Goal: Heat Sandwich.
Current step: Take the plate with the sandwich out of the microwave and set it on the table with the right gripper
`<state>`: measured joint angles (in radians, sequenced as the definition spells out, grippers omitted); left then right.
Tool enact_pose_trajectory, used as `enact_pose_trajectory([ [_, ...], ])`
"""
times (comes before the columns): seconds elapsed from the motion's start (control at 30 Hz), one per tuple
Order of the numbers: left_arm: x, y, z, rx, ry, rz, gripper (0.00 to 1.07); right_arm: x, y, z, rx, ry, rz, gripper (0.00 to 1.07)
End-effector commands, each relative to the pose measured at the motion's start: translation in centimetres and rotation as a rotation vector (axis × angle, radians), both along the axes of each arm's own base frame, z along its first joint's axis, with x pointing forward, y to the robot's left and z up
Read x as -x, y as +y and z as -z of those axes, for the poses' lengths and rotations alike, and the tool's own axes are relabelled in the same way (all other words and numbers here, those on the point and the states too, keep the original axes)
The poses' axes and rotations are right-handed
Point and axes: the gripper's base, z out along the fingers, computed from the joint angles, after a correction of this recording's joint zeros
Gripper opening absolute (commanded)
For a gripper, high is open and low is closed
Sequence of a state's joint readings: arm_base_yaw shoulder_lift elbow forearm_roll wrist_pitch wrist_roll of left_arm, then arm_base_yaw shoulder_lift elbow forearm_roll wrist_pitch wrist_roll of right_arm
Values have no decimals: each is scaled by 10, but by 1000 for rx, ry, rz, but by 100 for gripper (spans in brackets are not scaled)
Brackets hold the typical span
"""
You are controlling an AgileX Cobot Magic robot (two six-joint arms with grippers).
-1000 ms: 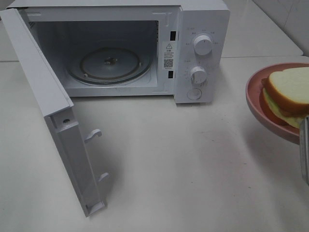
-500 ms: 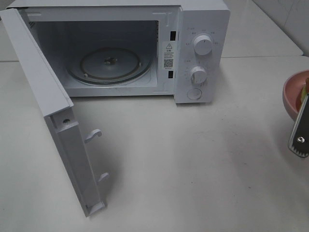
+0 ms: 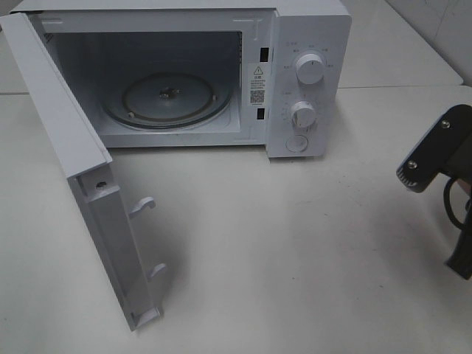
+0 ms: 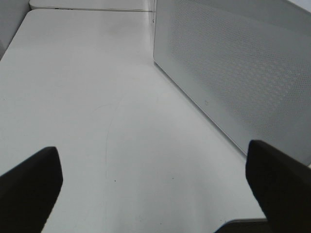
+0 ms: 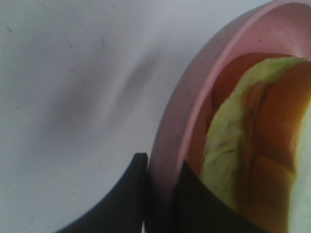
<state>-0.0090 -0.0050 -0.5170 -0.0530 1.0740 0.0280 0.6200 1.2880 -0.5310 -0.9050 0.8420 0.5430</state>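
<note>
A white microwave oven (image 3: 306, 74) stands at the back of the pale bench (image 3: 295, 251), its hinged white door (image 3: 81, 169) swung wide open toward the front left. Inside, the round glass turntable (image 3: 168, 99) lies bare in the middle of the cavity. Two white knobs (image 3: 310, 68) sit one above the other on the control panel, with a round button below them.

At the right edge of the overhead view a black part of the right arm (image 3: 434, 151) shows, with a dark cable looping beneath it; a sliver of the pink plate shows behind them, and the food is out of that picture.

The right wrist camera shows the plate and the food close up. The right hand (image 5: 163, 194) is clamped on the rim of a round pink plate (image 5: 180, 97), one dark finger on the outer side of the rim and the other on the inner side. On the plate lies the sandwich (image 5: 252, 160), its brown crust and pale yellow-green filling right beside the inner finger.

The left hand (image 4: 155, 187) hovers over bare bench with its two dark fingers (image 4: 29, 187) spread well apart and nothing between them. Just beside it runs the perforated outer face of the open door.
</note>
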Motion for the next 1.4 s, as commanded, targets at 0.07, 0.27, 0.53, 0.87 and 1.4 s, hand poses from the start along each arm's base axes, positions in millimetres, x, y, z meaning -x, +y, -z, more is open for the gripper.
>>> enact_pose_trajectory([
  [0.07, 0, 0, 0, 8, -7, -7, 97, -14, 4, -1, 19, -56, 138, 0],
  [0.27, 0, 0, 0, 8, -7, -7, 97, -31, 13, 2, 25, -98, 290, 0],
  [0.53, 0, 0, 0, 8, -7, -7, 97, -42, 22, 20, -1, -121, 417, 1],
  [0.87, 0, 0, 0, 8, -7, -7, 97, -48, 29, 54, 2, -87, 464, 3],
  [1.4, 0, 0, 0, 8, -7, -7, 97, -68, 42, 93, 29, -100, 511, 3],
])
